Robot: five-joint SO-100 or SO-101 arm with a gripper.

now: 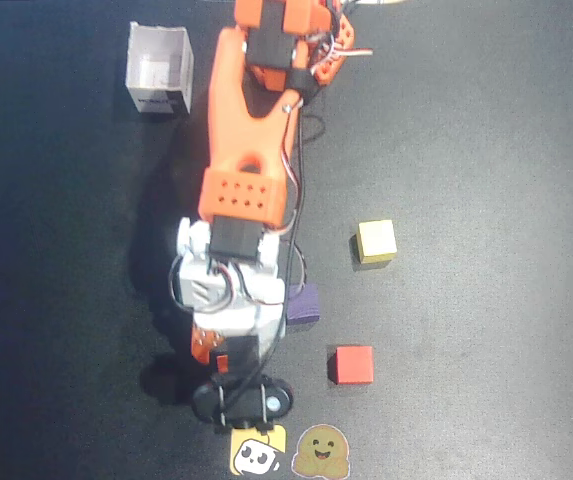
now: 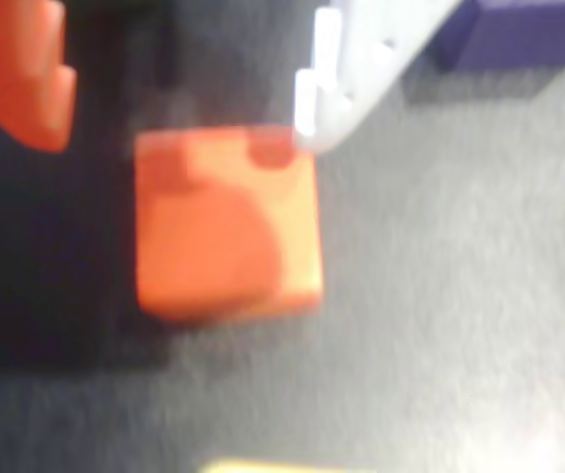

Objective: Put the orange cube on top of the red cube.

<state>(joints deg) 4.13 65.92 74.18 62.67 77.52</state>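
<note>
In the wrist view the orange cube [image 2: 228, 227] sits on the dark table just below my gripper [image 2: 183, 133]. The gripper is open. Its orange finger [image 2: 26, 79] is off to the cube's upper left, and its white finger [image 2: 346, 79] is at the cube's upper right corner. The picture is blurred. In the overhead view my gripper [image 1: 221, 352] and wrist cover the orange cube. The red cube [image 1: 352, 365] sits alone on the table to the right of the gripper.
A purple cube [image 1: 304, 303] lies right beside the arm and also shows in the wrist view [image 2: 529, 34]. A pale yellow cube [image 1: 376, 241] is further back on the right. A white box [image 1: 159, 68] stands at the back left. Two stickers [image 1: 258, 452] lie at the front edge.
</note>
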